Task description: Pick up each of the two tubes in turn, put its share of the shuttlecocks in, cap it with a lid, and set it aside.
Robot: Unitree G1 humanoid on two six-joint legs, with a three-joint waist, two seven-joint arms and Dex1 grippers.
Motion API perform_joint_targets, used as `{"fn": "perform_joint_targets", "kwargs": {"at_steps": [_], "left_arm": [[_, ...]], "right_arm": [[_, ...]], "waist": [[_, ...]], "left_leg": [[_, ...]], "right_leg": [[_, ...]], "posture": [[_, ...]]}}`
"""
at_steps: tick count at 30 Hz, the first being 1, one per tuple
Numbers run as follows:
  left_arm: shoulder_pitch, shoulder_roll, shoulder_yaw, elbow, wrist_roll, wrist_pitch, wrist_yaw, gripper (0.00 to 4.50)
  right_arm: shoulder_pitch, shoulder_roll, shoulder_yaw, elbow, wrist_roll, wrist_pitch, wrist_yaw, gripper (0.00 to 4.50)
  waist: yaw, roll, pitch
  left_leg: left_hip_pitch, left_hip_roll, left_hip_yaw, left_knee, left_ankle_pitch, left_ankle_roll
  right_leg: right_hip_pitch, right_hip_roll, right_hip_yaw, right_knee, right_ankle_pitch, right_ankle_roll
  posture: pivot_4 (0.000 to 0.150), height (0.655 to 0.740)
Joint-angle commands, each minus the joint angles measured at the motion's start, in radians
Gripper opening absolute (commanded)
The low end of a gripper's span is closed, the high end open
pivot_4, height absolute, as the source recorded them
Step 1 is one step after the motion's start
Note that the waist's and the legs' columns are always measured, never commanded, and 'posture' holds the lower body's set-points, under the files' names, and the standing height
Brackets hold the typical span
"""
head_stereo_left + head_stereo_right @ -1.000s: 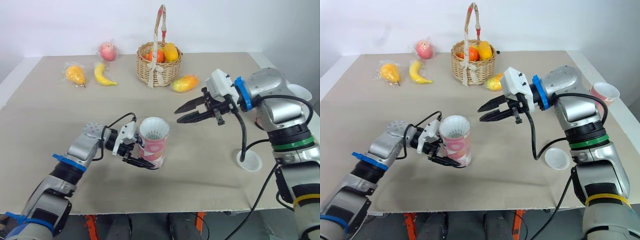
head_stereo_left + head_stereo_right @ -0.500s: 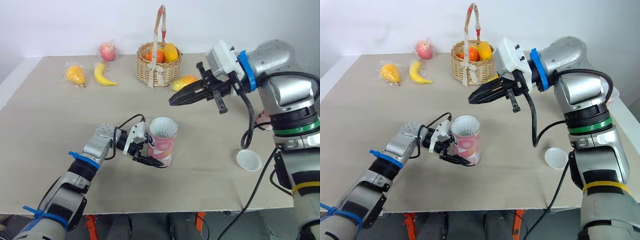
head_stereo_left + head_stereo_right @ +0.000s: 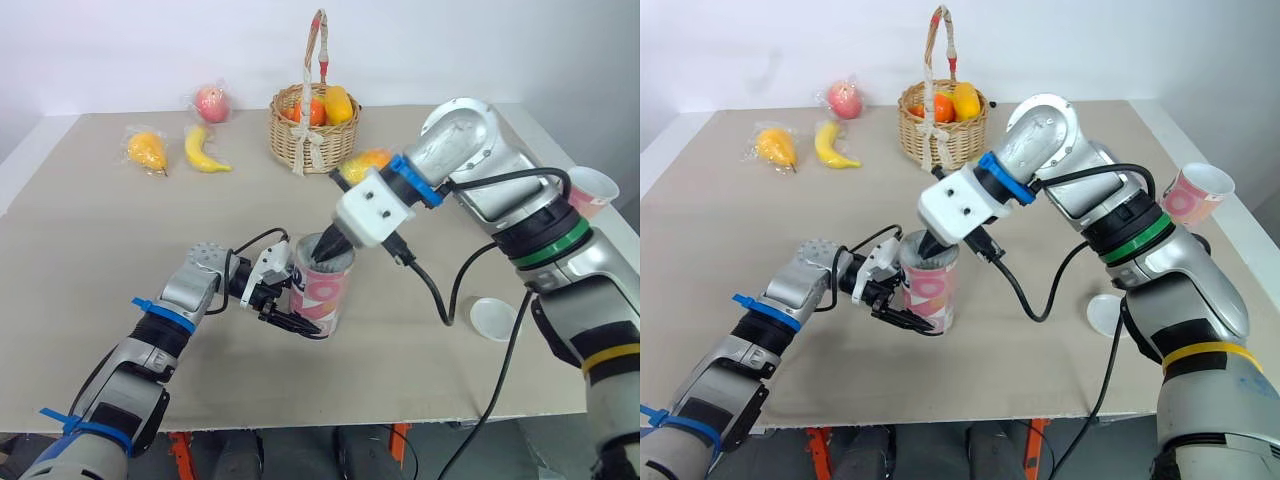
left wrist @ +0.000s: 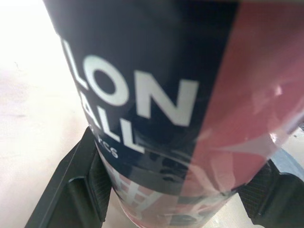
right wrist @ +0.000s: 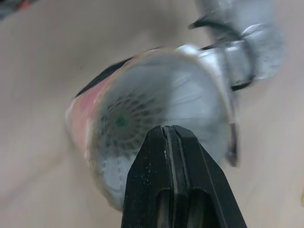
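Observation:
A pink and dark tube (image 3: 322,293) stands upright on the table near its middle, with white shuttlecocks (image 5: 124,124) stacked inside. My left gripper (image 3: 291,304) is shut on the tube's lower wall; its black fingers (image 4: 80,186) press both sides of the tube (image 4: 180,95). My right gripper (image 3: 326,247) is shut, with its tips pointing down into the tube's mouth and its fingers (image 5: 167,142) pressed together over the shuttlecocks. A second pink tube (image 3: 591,190) stands at the table's right edge. A white lid (image 3: 497,319) lies flat at the front right.
A wicker basket (image 3: 313,128) of fruit stands at the back centre, with a wrapped mango (image 3: 367,160) beside it. A banana (image 3: 201,150), a wrapped yellow fruit (image 3: 146,150) and an apple (image 3: 211,102) lie at the back left.
My right gripper has shut, swung left and dropped from above the table into the tube's mouth. The left gripper keeps its hold and has carried the tube slightly right.

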Motion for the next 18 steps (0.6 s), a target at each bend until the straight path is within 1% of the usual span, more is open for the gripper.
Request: {"fn": "perform_joint_targets", "kwargs": {"at_steps": [1, 4, 7, 10, 14, 18], "left_arm": [[0.012, 0.035, -0.009, 0.005, 0.026, 0.017, -0.024, 3.07], [0.015, 0.040, -0.010, -0.003, 0.027, 0.021, -0.025, 3.07], [0.015, 0.042, -0.009, -0.008, 0.026, 0.025, -0.023, 3.07], [0.019, 0.044, -0.007, -0.017, 0.024, 0.030, -0.018, 3.07], [0.026, 0.044, -0.001, -0.028, 0.022, 0.037, -0.012, 3.07], [0.035, 0.046, 0.002, -0.033, 0.023, 0.034, -0.011, 3.07]], "right_arm": [[-0.044, -0.007, 0.110, 0.021, 0.000, -0.084, 0.041, 0.09], [-0.057, 0.051, 0.156, 0.083, -0.041, -0.130, 0.041, 0.09], [-0.062, 0.100, 0.163, 0.137, -0.087, -0.170, 0.041, 0.09], [-0.060, 0.123, 0.162, 0.153, -0.109, -0.192, 0.041, 0.09], [-0.059, 0.117, 0.158, 0.139, -0.083, -0.180, 0.041, 0.09], [-0.103, 0.087, 0.123, 0.140, 0.036, -0.099, 0.041, 0.09]], "waist": [[-0.001, 0.000, 0.000], [-0.004, 0.000, 0.000], [-0.010, 0.000, -0.001], [-0.015, -0.001, -0.001], [-0.016, -0.001, -0.001], [-0.016, -0.001, -0.001]], "left_leg": [[0.000, 0.000, 0.000, 0.000, 0.000, 0.000], [0.001, 0.000, 0.000, 0.000, 0.000, 0.000], [0.001, 0.000, 0.000, 0.000, 0.000, 0.000], [0.004, 0.002, 0.000, 0.000, 0.000, 0.000], [0.008, 0.004, 0.000, 0.000, 0.000, 0.000], [0.008, 0.005, 0.000, 0.000, 0.000, 0.000]], "right_leg": [[0.000, 0.000, 0.000, 0.000, 0.000, 0.000], [0.000, 0.000, 0.000, 0.000, 0.000, 0.000], [0.000, 0.001, 0.000, 0.001, 0.000, 0.000], [0.002, 0.002, 0.000, 0.001, 0.001, -0.001], [0.005, 0.005, 0.000, 0.002, 0.001, -0.002], [0.005, 0.006, 0.000, 0.002, 0.002, -0.003]], "posture": [[0.150, 0.7400], [0.150, 0.7400], [0.150, 0.7400], [0.150, 0.7400], [0.150, 0.7400], [0.150, 0.7400]]}}
